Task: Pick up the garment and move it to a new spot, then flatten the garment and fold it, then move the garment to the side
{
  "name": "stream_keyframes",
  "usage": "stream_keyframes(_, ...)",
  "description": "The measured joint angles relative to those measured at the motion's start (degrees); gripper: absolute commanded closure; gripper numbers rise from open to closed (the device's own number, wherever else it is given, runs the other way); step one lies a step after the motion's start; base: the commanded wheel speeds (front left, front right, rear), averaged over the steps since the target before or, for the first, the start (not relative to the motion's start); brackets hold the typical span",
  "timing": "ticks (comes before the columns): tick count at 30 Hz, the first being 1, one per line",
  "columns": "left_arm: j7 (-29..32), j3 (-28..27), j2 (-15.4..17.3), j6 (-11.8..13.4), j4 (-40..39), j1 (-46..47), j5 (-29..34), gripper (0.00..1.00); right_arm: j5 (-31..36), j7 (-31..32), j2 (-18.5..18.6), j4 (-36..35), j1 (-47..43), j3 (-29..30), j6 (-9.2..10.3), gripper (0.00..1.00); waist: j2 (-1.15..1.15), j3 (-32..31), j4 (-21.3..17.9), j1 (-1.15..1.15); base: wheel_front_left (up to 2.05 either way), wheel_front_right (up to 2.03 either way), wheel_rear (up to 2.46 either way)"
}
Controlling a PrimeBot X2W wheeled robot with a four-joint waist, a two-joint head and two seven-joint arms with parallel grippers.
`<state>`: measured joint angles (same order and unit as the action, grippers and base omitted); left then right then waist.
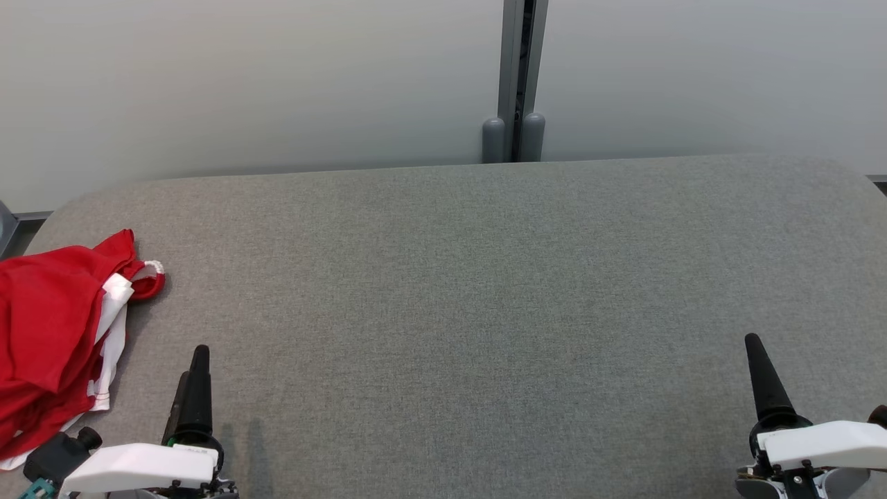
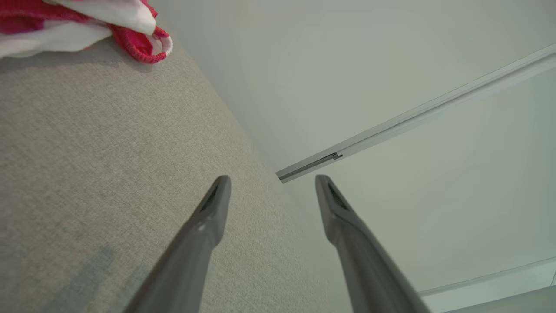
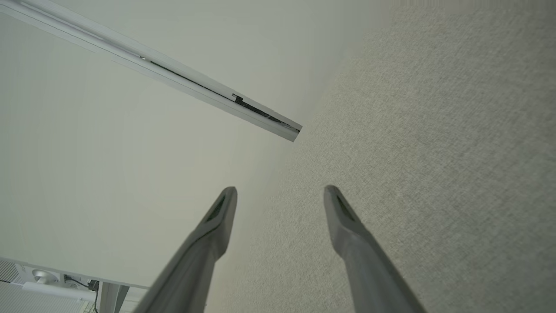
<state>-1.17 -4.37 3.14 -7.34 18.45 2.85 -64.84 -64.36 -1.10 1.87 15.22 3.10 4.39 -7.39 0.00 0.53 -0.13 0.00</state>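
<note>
— Pincers, what state?
— Both apart and empty: left pincer [image 2: 273, 182] and right pincer [image 3: 280, 193], low over the tabletop's [image 1: 485, 291] near edge.
— And the garment [image 1: 48, 333]?
— Crumpled at the left edge, just beside the left pincer, untouched.
— Which step, then?
— The first, I'd say: the pick-up. The left pincer must swing left and close on a fold.

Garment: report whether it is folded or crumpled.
Crumpled: the garment lies in a loose red-and-white heap with uneven overlapping layers, at the left edge of the grey surface.
</note>
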Motion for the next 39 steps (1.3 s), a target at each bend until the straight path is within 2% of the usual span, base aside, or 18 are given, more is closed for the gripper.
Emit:
stream_keyframes(11, -2.3, -0.4, 0.1, 0.2, -1.3, 0.3, 12.6, 0.00, 11.1, -2.2, 0.0, -2.1, 0.2, 0.5, -0.01, 0.00, 0.00, 0.1, -0.1, 0.00, 0.00, 0.00, 0.00)
stream_keyframes(39, -6.9, 0.1, 0.3, 0.2, 1.2, 0.3, 34.1, 0.00, 32.3, -6.8, 0.3, -0.9, 0.1, -0.6, -0.02, 0.00, 0.00, 0.0, -0.2, 0.00, 0.00, 0.00, 0.00)
